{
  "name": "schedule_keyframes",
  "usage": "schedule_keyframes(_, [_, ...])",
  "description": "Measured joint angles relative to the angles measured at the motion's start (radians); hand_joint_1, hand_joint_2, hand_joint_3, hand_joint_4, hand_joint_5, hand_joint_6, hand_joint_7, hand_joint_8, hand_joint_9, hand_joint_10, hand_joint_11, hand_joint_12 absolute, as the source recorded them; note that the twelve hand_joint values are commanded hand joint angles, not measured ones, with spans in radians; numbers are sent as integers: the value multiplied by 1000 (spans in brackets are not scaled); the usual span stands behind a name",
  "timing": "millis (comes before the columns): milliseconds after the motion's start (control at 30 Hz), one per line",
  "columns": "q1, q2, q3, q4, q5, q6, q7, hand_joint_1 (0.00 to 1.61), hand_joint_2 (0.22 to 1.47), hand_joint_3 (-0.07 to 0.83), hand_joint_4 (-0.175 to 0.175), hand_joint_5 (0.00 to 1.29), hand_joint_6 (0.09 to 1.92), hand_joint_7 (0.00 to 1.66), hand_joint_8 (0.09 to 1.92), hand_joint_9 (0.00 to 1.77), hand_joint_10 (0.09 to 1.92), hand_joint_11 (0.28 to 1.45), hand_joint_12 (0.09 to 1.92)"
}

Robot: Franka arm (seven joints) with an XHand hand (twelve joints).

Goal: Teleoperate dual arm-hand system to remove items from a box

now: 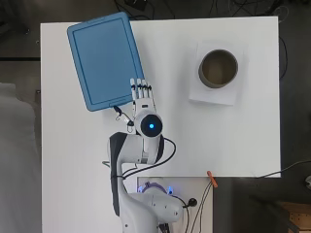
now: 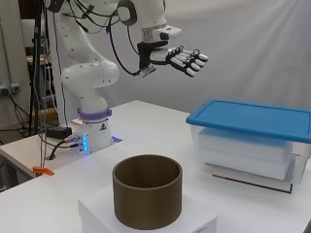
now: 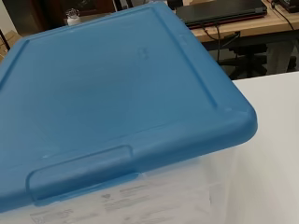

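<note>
The light was bright and even. The white tabletop (image 1: 233, 136) looked almost overexposed. Shadows were soft, and light streaks crossed the side view's backdrop.

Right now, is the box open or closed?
Closed. The blue lid sits flat on the clear box, covering its whole top; the hand hovers above, fingers straight.

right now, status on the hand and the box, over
Hand open, empty, hovering above the box's near edge. Box closed, blue lid still on. Nothing in the way; brown cylinder well aside.
</note>
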Motion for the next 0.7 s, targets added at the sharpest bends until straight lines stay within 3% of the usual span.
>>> schedule_keyframes(167, [18,36,59,47,-126,-27,-46,128,834,-11,-30,76,87,184,87,282,87,384,87])
schedule_keyframes(400, [44,75,177,55,-194,-9,-135,126,802,-13,-28,39,87,139,87,261,87,388,87])
schedule_keyframes(500, [53,54,182,-12,-209,40,-102,191,806,-8,-36,51,87,119,87,241,87,387,87])
schedule_keyframes(600, [66,-3,177,-108,-155,113,-3,226,805,-5,-78,11,87,79,87,224,87,377,87])
schedule_keyframes(700, [63,-12,167,-159,-130,164,72,241,796,-7,-92,0,87,16,87,193,87,379,87])
